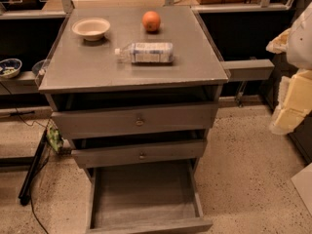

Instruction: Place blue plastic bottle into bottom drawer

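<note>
Here we go: the blue plastic bottle (146,52) is lying on its side in the middle of the cabinet top (195,69), cap pointing left, and nothing is touching it. The gripper (291,104) hangs off at the right edge of the view, well apart from the bottle and out beside the cabinet. It holds nothing I can see, and it is open. Down below, the bottom drawer (146,224) is pulled right out, a bare tray waiting. What worries me is that a round bottle on its side looks ready to roll if it gets nudged off-centre, perhaps back toward the orange (151,21) or the bowl (91,28) behind it, or forward off the front edge. The way down looks awkward too, because the two upper drawers (140,122) stand proud above the tray, so a carried bottle could clip a drawer front. Let go too high, it could bounce out of that shallow tray.
</note>
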Robot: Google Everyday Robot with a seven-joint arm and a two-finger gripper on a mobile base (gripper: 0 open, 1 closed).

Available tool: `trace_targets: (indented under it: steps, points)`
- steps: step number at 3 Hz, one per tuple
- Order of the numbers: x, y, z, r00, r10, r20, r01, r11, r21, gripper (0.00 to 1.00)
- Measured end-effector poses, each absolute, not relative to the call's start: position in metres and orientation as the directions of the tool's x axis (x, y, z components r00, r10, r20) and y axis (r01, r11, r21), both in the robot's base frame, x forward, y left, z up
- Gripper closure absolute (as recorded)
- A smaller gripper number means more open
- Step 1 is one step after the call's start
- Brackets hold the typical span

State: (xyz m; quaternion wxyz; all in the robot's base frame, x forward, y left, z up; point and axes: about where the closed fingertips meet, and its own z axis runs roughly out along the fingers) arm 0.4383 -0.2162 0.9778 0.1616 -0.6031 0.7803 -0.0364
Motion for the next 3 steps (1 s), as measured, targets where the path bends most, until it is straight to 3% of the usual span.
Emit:
trace_targets:
  steps: [3]
  points:
    - [0.458,-0.216,0.984,-0.194,-0.955,-0.223,-0.918,0.257,-0.302,0.0]
